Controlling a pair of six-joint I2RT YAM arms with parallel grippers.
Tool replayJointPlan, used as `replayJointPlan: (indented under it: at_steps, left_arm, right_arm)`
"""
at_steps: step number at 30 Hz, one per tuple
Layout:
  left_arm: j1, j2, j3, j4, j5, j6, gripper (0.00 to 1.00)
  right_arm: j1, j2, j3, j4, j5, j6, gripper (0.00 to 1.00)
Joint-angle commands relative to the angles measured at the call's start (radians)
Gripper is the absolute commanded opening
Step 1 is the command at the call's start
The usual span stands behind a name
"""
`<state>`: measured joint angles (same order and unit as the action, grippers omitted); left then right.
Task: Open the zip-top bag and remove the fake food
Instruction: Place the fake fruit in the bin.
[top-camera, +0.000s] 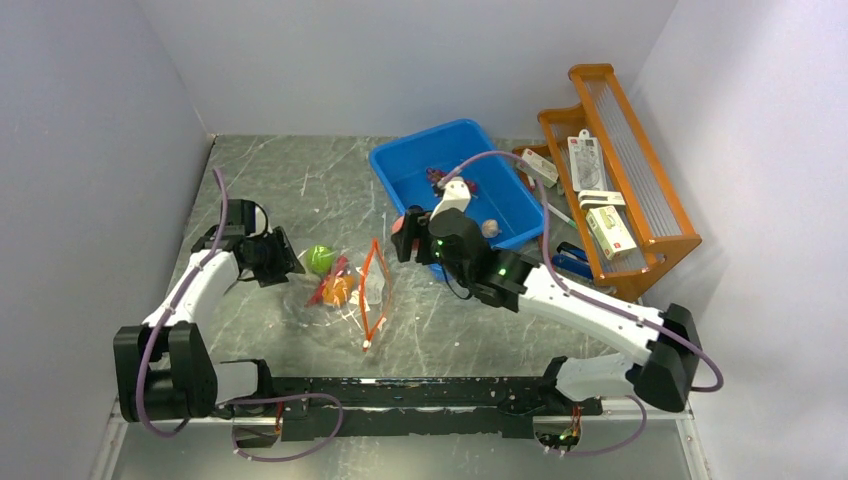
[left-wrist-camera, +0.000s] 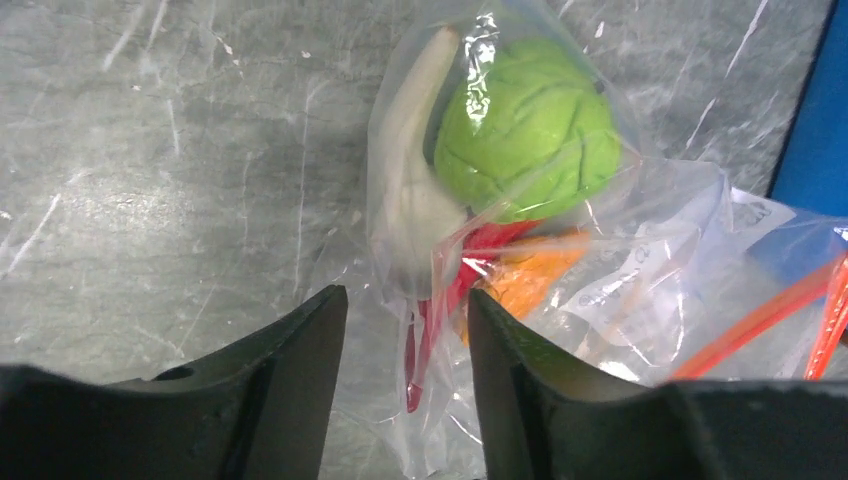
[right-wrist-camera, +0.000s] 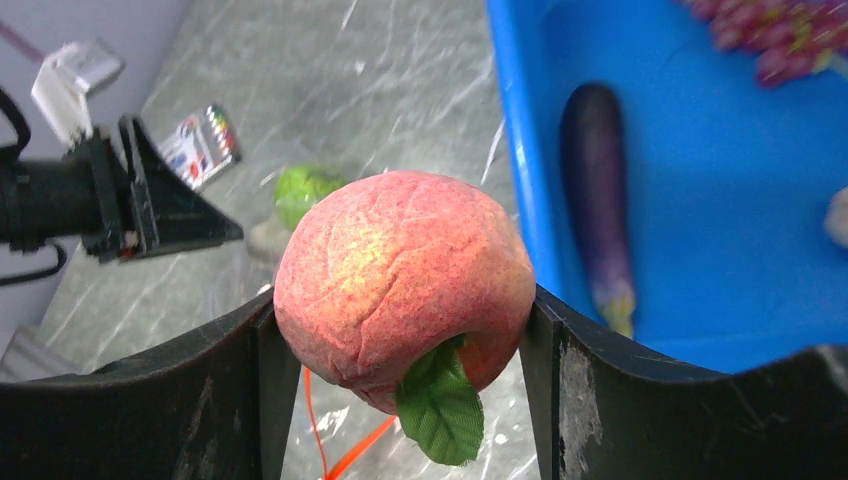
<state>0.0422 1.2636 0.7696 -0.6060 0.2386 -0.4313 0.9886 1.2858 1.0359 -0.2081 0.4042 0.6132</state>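
Observation:
The zip-top bag (top-camera: 345, 290) lies on the table, its red-orange zip strip (top-camera: 374, 290) gaping toward the right. Inside it I see a green ball (left-wrist-camera: 530, 125), a beige piece (left-wrist-camera: 410, 170), a red piece (left-wrist-camera: 470, 262) and an orange piece (left-wrist-camera: 525, 275). My left gripper (left-wrist-camera: 405, 300) is open at the bag's closed end, loose plastic lying between its jaws without being pinched. My right gripper (right-wrist-camera: 398, 305) is shut on a pink-red peach (right-wrist-camera: 400, 270) with a green leaf, held above the bag's mouth beside the blue bin (top-camera: 400, 165).
The blue bin (right-wrist-camera: 520, 150) holds a purple eggplant (right-wrist-camera: 595, 190), dark red grapes (right-wrist-camera: 780, 40) and a beige bulb (top-camera: 489, 228). An orange wooden rack (top-camera: 650, 190) with small boxes stands at the far right. A marker pack (right-wrist-camera: 200, 145) lies behind the left gripper.

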Motion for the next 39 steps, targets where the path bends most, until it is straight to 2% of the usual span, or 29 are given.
replayJointPlan:
  at_steps: [1,9,13,17,20,23,27,39]
  left_arm:
    - [-0.005,-0.060,0.016,-0.008,-0.051,-0.013,0.66]
    - [-0.005,-0.083,0.027,-0.023,-0.090,-0.021,0.77]
    - [-0.005,-0.181,0.015,-0.012,-0.131,-0.032,0.86]
    - [-0.005,-0.247,-0.008,0.009,-0.164,-0.050,0.93]
    - [-0.034,-0.217,-0.002,0.000,-0.154,-0.046,0.94]
    - [-0.035,-0.179,0.025,-0.039,-0.181,-0.052,0.93]
    - [-0.036,-0.191,0.019,-0.032,-0.186,-0.053,0.94]
    - [-0.039,-0.170,0.021,-0.032,-0.166,-0.047,0.92]
  right_arm:
    - [0.001,-0.064,-0.019,0.023,0.199,-0.101,0.47]
    - [-0.006,-0.071,0.014,-0.010,0.341,-0.209,0.47]
    - [-0.010,-0.070,-0.002,0.040,0.353,-0.330,0.49]
    - [-0.051,-0.043,0.003,0.009,0.357,-0.345,0.50]
    - [-0.149,0.004,0.029,-0.072,0.272,-0.313,0.51]
    - [-0.288,0.051,0.058,-0.149,0.096,-0.288,0.52]
    - [-0.380,0.097,0.068,-0.171,-0.040,-0.292,0.52]
    - [-0.423,0.378,0.295,-0.176,-0.315,-0.313,0.54]
